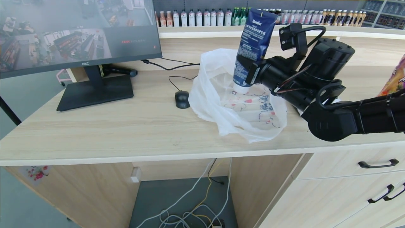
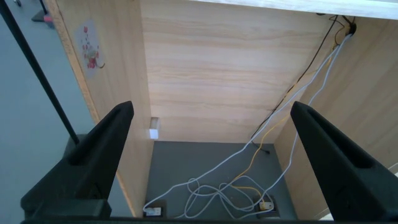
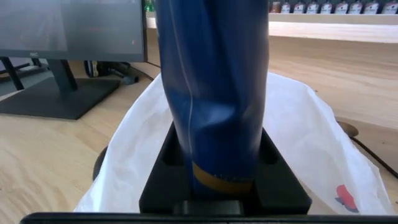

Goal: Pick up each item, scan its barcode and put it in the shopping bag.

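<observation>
Blue tube [image 1: 254, 41] stands nearly upright in the right gripper [image 1: 250, 72], white cap [image 1: 242, 88] downward. The fingers are clamped around its lower half, and from where I stand the cap sits right over the open mouth of the shopping bag [image 1: 215, 95] slumped on the wooden counter [image 1: 126, 126]. That reads to me as the drop-in step. To do it well I would bring the tube lower into the opening before letting go. The bag is thin, floppy plastic with a sagging rim, and a tall tube released from height could tip over the edge or knock the rim flat. Aim for the middle of the mouth, away from the side nearest the mouse [image 1: 182, 99]. The left gripper [image 2: 212, 124] hangs below the counter with fingers spread wide and nothing between them. No help steadying the bag comes from there, so a slow, straight descent matters all the more.
</observation>
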You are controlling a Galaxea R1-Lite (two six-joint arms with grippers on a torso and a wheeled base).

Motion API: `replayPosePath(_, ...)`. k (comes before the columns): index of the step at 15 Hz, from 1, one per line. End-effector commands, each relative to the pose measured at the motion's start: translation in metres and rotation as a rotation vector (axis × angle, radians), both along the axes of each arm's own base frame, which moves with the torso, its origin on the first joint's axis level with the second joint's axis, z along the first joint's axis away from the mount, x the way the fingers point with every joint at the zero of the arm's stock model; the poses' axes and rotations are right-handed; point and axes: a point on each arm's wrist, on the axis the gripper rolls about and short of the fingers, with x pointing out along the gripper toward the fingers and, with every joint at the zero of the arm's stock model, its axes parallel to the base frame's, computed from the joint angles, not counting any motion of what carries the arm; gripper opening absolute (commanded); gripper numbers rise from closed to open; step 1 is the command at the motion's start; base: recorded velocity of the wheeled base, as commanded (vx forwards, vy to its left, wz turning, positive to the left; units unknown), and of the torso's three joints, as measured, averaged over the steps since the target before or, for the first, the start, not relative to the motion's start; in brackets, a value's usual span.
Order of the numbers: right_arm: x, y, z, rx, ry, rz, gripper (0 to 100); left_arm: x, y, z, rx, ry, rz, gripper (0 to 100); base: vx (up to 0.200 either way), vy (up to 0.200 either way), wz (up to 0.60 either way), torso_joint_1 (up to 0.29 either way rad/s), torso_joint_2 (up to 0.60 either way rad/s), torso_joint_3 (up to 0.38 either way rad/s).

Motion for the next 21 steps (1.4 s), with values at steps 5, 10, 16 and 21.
replayPosePath(5, 0.009, 0.000, -0.012, 0.000, 0.040, 0.029, 0, 0.000, 0.000, 0.000, 0.000, 0.000, 0.002, 100, 0.000, 0.000, 0.00, 0.000, 0.00, 0.000)
replayPosePath(10, 0.016, 0.009, -0.022, -0.007, 0.055, 0.043, 0, 0.000, 0.000, 0.000, 0.000, 0.000, 0.002, 100, 0.000, 0.000, 0.00, 0.000, 0.00, 0.000)
replayPosePath(16, 0.013, 0.026, -0.031, -0.023, 0.070, 0.077, 0, 0.000, 0.000, 0.000, 0.000, 0.000, 0.000, 100, 0.000, 0.000, 0.00, 0.000, 0.00, 0.000)
replayPosePath(21, 0.016, 0.029, -0.040, -0.037, 0.086, 0.077, 0, 0.000, 0.000, 0.000, 0.000, 0.000, 0.002, 100, 0.000, 0.000, 0.00, 0.000, 0.00, 0.000)
